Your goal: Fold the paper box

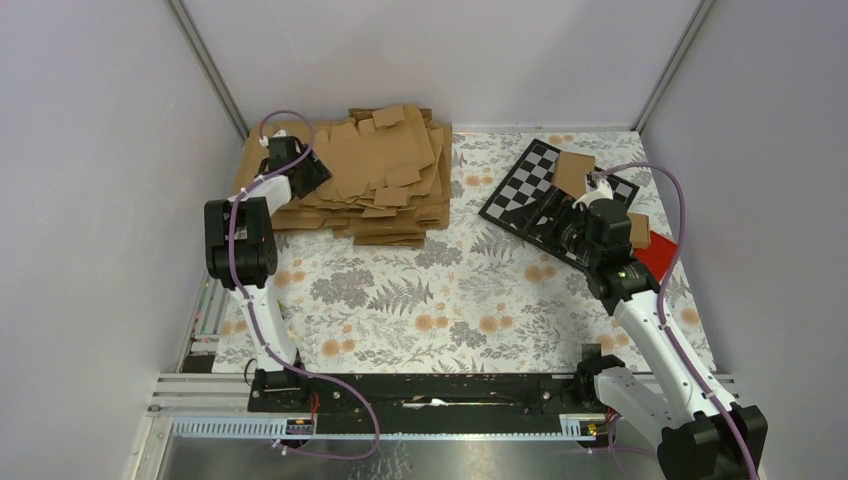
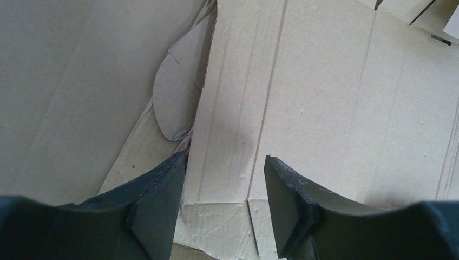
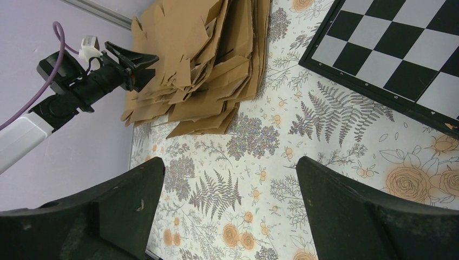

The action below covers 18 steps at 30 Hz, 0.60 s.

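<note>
Soft, even light is coming from overhead, washing the tabletop (image 1: pixel 440 300) brightly and leaving only a thin shadow under the near edge of the cardboard stack (image 1: pixel 370 190). Close above that stack, the left tool (image 2: pixel 226 162) is casting a grey shadow and looking soft-edged. The right tool's fingers (image 3: pixel 124 211) are blurring darkly in the foreground.

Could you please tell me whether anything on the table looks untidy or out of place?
Yes: the stack of cardboard sheets at the far left is splayed unevenly, top sheets skewed, and the checkerboard lies askew at the right.
</note>
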Each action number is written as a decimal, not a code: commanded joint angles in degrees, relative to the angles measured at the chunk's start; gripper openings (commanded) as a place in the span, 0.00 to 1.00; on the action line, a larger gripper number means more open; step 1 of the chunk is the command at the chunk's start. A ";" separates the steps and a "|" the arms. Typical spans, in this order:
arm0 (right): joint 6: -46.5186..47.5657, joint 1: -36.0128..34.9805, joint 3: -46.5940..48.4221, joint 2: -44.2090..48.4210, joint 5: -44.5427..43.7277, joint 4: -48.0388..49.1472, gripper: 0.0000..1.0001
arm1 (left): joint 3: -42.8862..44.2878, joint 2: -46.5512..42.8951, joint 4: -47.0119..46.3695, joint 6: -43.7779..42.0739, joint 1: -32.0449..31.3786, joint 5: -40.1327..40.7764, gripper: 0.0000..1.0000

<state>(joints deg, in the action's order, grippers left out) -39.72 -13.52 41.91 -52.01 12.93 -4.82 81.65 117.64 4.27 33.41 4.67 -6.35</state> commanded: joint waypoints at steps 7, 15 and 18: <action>0.30 -0.46 0.55 1.23 -0.51 0.72 1.00 | 2.17 -0.35 -1.40 1.19 0.77 -4.48 0.34; 1.14 -0.45 1.79 1.72 -0.15 -0.96 0.99 | -9.77 -7.23 -18.41 9.91 2.94 -12.70 0.05; 1.40 -0.46 1.91 2.10 -0.45 -1.65 1.00 | -11.17 -8.54 -18.81 11.73 3.20 -14.39 0.00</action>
<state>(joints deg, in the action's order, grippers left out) -39.53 -13.52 41.91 -51.29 12.97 -5.39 72.01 113.97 -6.17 40.40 6.76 -15.59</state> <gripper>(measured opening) 0.993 0.017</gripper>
